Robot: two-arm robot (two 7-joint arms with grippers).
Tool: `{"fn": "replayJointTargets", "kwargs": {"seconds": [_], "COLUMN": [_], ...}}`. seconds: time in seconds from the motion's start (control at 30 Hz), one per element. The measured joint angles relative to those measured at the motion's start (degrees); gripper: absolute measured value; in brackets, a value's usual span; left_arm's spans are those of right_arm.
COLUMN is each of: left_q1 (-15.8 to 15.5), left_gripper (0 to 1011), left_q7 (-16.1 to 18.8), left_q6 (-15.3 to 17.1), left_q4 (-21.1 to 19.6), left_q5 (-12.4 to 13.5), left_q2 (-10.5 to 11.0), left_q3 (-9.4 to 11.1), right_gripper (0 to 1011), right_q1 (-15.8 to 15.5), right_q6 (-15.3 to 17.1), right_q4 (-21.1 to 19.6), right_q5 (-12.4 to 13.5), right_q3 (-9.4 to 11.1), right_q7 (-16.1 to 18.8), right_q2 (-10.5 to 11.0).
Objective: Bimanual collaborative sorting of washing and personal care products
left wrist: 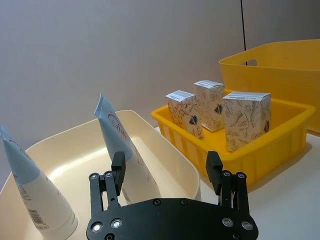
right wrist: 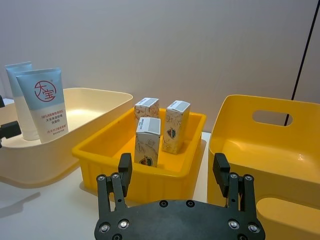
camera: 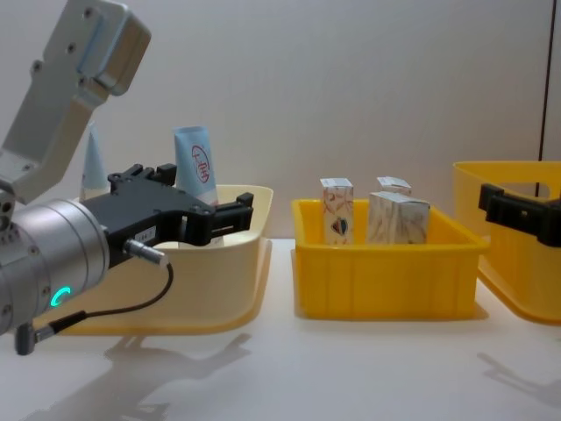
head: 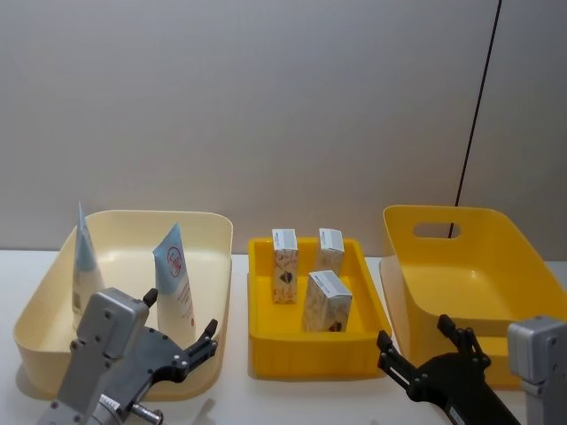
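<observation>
Two squeeze tubes are stood in the cream bin, three cartons in the small yellow bin; left gripper and right gripper are held nearby, fingers apart and empty

The right gripper, spread wide, hangs near the yellow tray of three upright cartons; to its left, two tubes stand in the cream bin.
</observation>
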Motion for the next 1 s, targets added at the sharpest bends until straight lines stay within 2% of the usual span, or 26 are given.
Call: {"fn": "replayJointTargets", "kwargs": {"seconds": [1.0], "left_q1": [0.0], "left_gripper": [1003], "left_q7": [0.0], "left_q6": [0.0], "left_q4": [0.0], "left_q5": [0.0], "left_q2": [0.0], "left_q3": [0.0], "right_gripper": [1007], "right_q1": [0.0], "right_q6": [0.0], "right_q4": [0.0], "right_q5": [0.0], "right_q3": [0.0], "right_q7": [0.0], "right_q2": [0.0]}}
